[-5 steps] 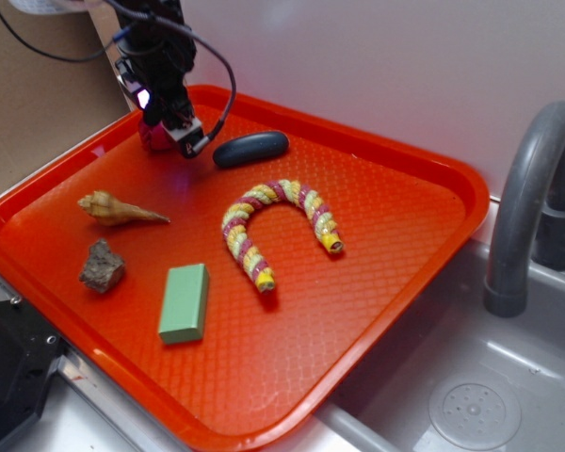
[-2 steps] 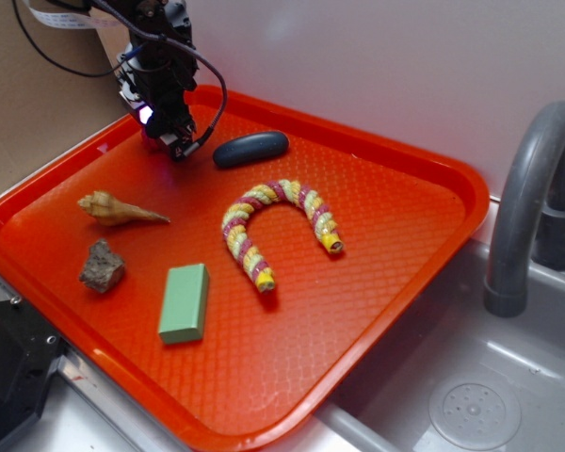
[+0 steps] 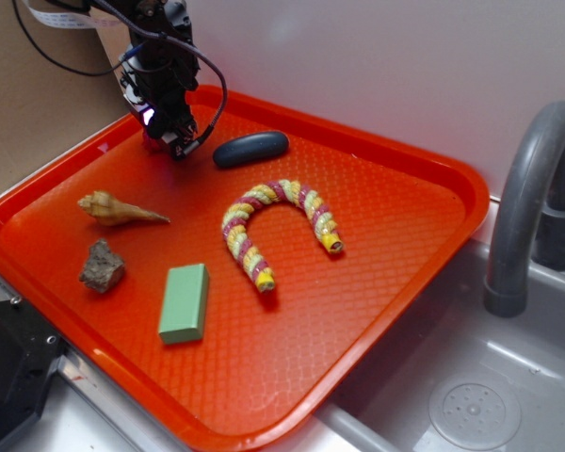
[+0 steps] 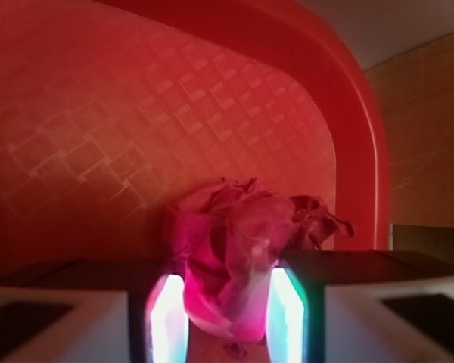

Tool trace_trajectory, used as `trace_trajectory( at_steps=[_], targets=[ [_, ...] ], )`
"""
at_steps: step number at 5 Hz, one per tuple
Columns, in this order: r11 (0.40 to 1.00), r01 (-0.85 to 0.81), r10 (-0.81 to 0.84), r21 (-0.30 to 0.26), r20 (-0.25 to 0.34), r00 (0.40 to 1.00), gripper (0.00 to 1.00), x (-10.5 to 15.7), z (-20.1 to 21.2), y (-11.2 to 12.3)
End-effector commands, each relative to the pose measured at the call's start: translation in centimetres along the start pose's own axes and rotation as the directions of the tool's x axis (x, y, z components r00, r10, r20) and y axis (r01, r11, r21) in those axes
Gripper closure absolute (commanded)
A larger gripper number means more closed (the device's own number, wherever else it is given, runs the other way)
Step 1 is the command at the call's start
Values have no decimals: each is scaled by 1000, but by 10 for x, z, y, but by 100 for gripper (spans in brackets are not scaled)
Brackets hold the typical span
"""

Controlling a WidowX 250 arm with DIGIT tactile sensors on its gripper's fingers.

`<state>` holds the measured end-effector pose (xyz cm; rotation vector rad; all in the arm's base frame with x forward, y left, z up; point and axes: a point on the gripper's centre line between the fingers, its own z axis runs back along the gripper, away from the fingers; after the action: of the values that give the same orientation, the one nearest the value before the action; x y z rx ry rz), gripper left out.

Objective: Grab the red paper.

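Wrist view only: gripper (image 4: 227, 318) pinching red paper (image 4: 238, 257).

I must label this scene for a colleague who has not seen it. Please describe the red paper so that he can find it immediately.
Start at the orange-red tray beside the sink and go to its far left corner, where the gripper hangs. The red paper sits pinched between the gripper's fingers. Unlike the smooth dark oval object nearby, it is a crumpled, creased, dark pinkish-red ball.
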<state>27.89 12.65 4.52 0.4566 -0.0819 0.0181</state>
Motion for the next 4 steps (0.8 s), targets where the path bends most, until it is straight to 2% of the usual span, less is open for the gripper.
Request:
trace_trajectory(
  at_steps=[1,2,3,4],
  targets=[
    [992,-126,125,-9,-81,989,100,0,110,10],
    [989,-97,83,-114,-123,989,100,-18,156,-1],
    [978,-15,-11,-208,-119,993,100,-32,185,-16],
    [958,10,-28,-288,-56,998,100,-45,219,-11]
  ],
)
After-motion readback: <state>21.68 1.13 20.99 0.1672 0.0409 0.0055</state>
